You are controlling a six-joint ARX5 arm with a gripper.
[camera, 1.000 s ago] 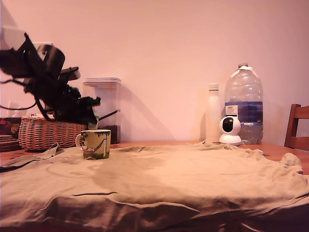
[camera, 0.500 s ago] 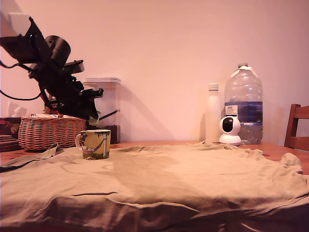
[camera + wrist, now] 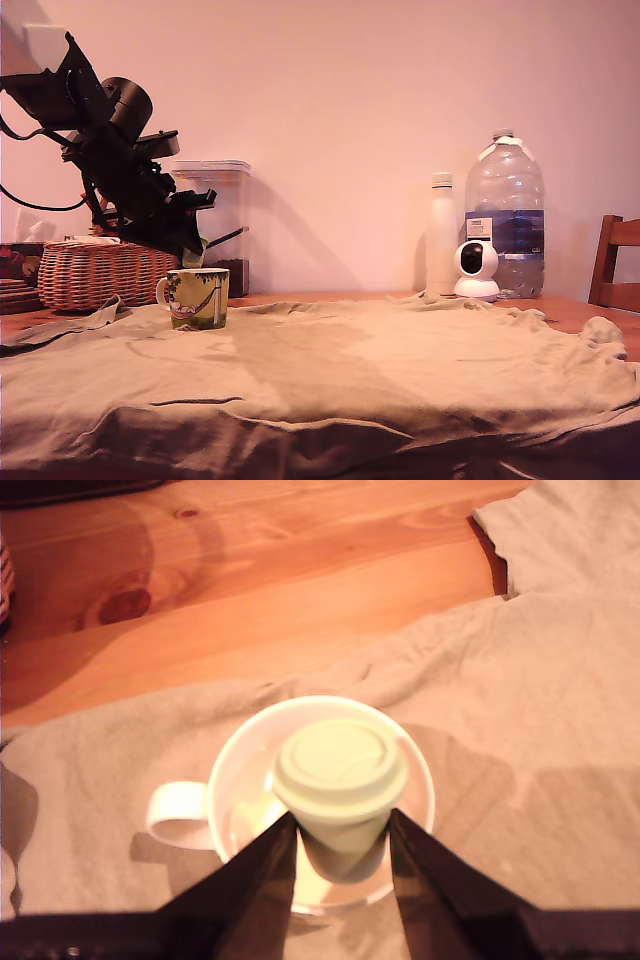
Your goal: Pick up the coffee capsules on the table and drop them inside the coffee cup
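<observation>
Your tool (image 3: 340, 848) is clamped on the coffee capsule (image 3: 340, 777), one dark finger on each side of its tapered body, flat foil end facing the wrist camera. The capsule hangs directly over the open mouth of the coffee cup (image 3: 240, 780), apart from its white inside. In the exterior view, the tool (image 3: 190, 248) points down at a slant just above the cup (image 3: 197, 298), which stands on the olive cloth (image 3: 380, 370) covering the desk (image 3: 200, 590), toward that view's left, in front of a wicker basket (image 3: 95, 275).

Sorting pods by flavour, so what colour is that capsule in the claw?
Pale grey-green capsule, clearest in the wrist view.
</observation>
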